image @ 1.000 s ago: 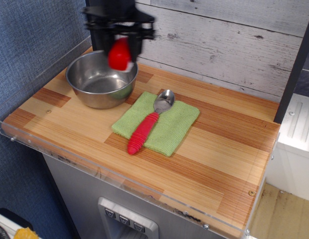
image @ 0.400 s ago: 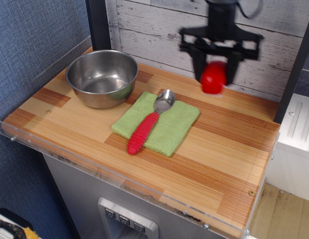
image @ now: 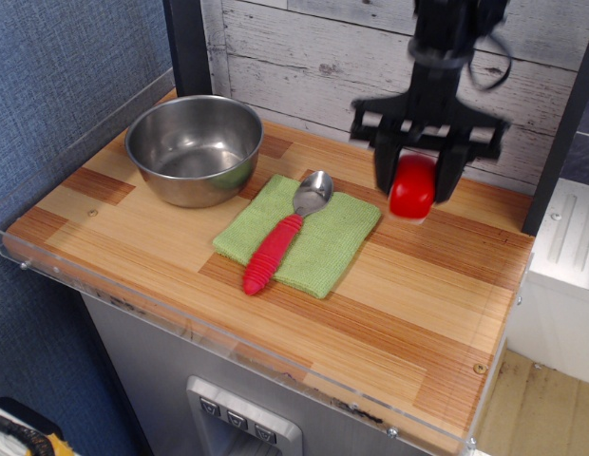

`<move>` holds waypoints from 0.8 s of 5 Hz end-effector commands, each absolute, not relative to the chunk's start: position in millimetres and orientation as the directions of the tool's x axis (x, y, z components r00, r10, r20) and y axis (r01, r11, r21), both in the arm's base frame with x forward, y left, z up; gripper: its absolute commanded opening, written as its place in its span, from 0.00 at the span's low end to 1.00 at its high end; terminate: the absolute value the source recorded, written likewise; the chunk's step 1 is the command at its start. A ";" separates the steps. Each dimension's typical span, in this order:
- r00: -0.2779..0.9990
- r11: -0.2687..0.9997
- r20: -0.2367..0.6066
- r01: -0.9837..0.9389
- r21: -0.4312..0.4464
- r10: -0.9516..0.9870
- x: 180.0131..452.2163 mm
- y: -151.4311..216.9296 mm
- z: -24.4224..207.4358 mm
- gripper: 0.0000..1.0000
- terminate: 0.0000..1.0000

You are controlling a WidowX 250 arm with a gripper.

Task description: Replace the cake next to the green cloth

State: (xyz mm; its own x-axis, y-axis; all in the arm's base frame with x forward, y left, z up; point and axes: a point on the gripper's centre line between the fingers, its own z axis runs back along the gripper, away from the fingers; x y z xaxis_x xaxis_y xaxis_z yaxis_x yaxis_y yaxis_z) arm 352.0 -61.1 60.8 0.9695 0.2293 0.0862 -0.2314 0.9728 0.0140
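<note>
The cake (image: 412, 187) is a glossy red rounded block with a white base edge. My black gripper (image: 415, 180) is shut on it and holds it low over the wooden counter, just right of the green cloth's far right corner. I cannot tell whether its base touches the wood. The green cloth (image: 323, 242) lies flat in the middle of the counter. A spoon with a red ribbed handle (image: 274, 252) lies across the cloth, its steel bowl end toward the back.
A steel bowl (image: 194, 147) stands at the back left. A clear acrylic rim (image: 228, 342) runs along the counter's front and left edges. A whitewashed plank wall (image: 304, 47) is behind, and a dark post (image: 185, 47) stands by the bowl.
My gripper has carried the cake from above the steel bowl rightward across the counter, then lowered it down to the right of the green cloth.
</note>
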 end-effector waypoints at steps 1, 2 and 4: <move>0.959 0.986 0.235 -0.167 0.015 0.159 355.7 -53.6 51.6 0.00 0.00; 0.959 0.991 0.250 -0.132 -0.015 0.131 358.2 -58.2 46.7 0.00 0.00; 0.967 0.979 0.227 -0.074 -0.188 0.117 361.9 -59.6 44.6 0.00 0.00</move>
State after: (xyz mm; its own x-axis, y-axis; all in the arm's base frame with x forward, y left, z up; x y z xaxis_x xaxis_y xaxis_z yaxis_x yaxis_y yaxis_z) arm 356.8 -60.5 32.5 0.9739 0.1247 0.1899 -0.0890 0.9785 -0.1862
